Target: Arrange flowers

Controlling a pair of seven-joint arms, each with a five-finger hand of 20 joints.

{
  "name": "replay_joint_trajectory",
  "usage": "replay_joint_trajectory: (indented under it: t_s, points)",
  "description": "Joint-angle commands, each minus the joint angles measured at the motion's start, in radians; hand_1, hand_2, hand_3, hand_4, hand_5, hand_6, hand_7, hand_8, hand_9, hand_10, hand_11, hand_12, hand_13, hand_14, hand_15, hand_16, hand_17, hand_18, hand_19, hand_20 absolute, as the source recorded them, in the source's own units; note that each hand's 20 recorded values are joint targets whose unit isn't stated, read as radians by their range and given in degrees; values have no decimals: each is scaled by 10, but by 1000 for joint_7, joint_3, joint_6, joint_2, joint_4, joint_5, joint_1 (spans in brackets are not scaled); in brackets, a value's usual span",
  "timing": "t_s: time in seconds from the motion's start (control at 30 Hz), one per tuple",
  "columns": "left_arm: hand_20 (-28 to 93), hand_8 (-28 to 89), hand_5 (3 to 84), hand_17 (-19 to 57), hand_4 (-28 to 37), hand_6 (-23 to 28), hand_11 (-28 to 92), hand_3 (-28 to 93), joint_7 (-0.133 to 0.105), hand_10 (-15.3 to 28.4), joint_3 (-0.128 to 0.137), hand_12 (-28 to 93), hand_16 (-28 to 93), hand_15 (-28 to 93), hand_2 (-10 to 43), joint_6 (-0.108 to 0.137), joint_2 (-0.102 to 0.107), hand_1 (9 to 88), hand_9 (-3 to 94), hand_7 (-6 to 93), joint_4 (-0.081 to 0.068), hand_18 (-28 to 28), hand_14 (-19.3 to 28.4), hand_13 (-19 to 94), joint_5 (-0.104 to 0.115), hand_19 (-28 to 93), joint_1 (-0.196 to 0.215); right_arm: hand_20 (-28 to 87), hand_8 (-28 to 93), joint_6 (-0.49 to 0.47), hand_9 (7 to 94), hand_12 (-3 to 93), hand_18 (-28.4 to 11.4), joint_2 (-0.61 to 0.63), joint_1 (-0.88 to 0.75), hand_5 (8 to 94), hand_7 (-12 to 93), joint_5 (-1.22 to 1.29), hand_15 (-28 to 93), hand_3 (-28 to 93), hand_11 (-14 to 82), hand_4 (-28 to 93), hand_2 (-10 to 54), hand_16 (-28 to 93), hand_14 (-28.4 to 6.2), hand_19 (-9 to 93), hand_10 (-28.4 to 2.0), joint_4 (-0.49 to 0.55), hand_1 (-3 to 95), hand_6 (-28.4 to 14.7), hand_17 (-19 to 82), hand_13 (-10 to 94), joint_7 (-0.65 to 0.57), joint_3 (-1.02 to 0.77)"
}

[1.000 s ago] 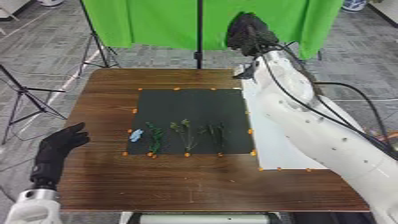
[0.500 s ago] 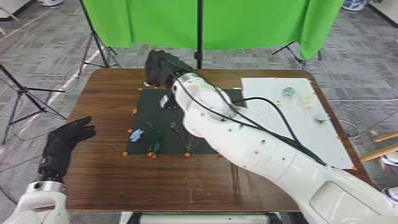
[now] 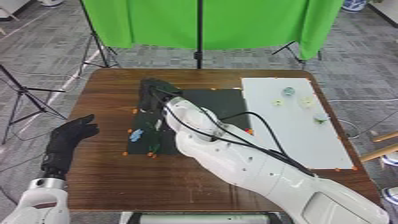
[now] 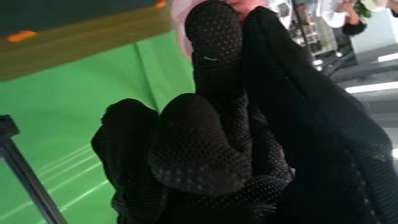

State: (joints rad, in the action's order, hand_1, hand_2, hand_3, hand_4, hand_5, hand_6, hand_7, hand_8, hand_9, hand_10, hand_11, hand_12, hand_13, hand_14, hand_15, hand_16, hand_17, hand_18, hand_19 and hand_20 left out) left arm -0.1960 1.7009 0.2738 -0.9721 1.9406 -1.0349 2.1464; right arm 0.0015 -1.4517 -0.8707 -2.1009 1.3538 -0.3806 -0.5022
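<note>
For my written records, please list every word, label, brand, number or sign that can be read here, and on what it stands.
No text can be read.
Small pale mark on the right hand: too small to read.
Small dark spots on the right arm: too small to read.

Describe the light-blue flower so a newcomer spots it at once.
On the brown table, find the black sheet, to the left of the white sheet. Near the black sheet's left edge, toward the robot's end, lies the small light-blue flower. Its pale blue sets it apart from the dark green sprig just to its right.
</note>
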Motion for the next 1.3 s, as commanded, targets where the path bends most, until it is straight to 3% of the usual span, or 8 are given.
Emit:
replay_joint_trajectory:
  t_s: [0.03, 0.13, 0.3, 0.53, 1.03, 1.3]
  points:
    - [187, -63, 464, 106, -139, 57, 225, 658, -5, 142, 9, 105, -34, 246, -8, -112, -1, 370, 472, 135, -27, 136, 186, 407, -50, 134, -13, 638, 128, 39, 908, 479, -145, -15, 0, 772, 253, -44, 654, 588, 122, -152, -95, 380, -12, 932, -78, -40, 590, -2, 640, 900, -7, 27]
    - [186, -68, 444, 108, -102, 51, 226, 655, 0, 132, 16, 106, -31, 238, -59, -132, -1, 427, 460, 144, -28, 134, 177, 403, -96, 128, -15, 639, 126, 51, 906, 480, -146, -18, -2, 770, 255, -55, 654, 589, 123, -154, -95, 380, -12, 932, -77, -50, 590, -1, 637, 899, 0, 35]
    - [192, -80, 424, 109, -77, 40, 230, 636, 1, 123, 17, 105, -27, 235, -94, -134, -4, 483, 449, 167, -28, 129, 163, 399, -117, 114, -17, 640, 124, 60, 900, 481, -147, -23, -7, 767, 260, -69, 654, 593, 123, -153, -95, 380, -15, 932, -77, -65, 585, -1, 632, 894, 2, 36]
    - [195, -82, 424, 107, -67, 40, 231, 620, -6, 122, 18, 104, -25, 231, -95, -129, -7, 468, 448, 167, -27, 126, 162, 397, -99, 108, -11, 634, 109, 58, 890, 473, -146, -23, -5, 754, 256, -74, 655, 602, 115, -156, -95, 379, -18, 932, -78, -79, 570, 1, 625, 888, 3, 33]
    - [196, -78, 429, 104, -70, 43, 228, 626, -6, 123, 21, 104, -24, 229, -95, -137, -13, 450, 447, 159, -26, 126, 164, 395, -102, 106, -9, 622, 81, 31, 841, 376, -150, -27, -14, 699, 205, -101, 648, 577, 221, -132, -95, 372, -21, 932, -105, -88, 517, 5, 620, 884, 4, 28]
    - [195, -77, 430, 103, -70, 43, 228, 625, -2, 123, 23, 105, -23, 228, -95, -136, -14, 448, 447, 158, -24, 126, 164, 396, -102, 102, -4, 619, 69, 10, 831, 358, -151, -22, -17, 685, 199, -107, 642, 605, 232, -145, -95, 372, -23, 932, -107, -82, 491, 8, 620, 885, -1, 31]
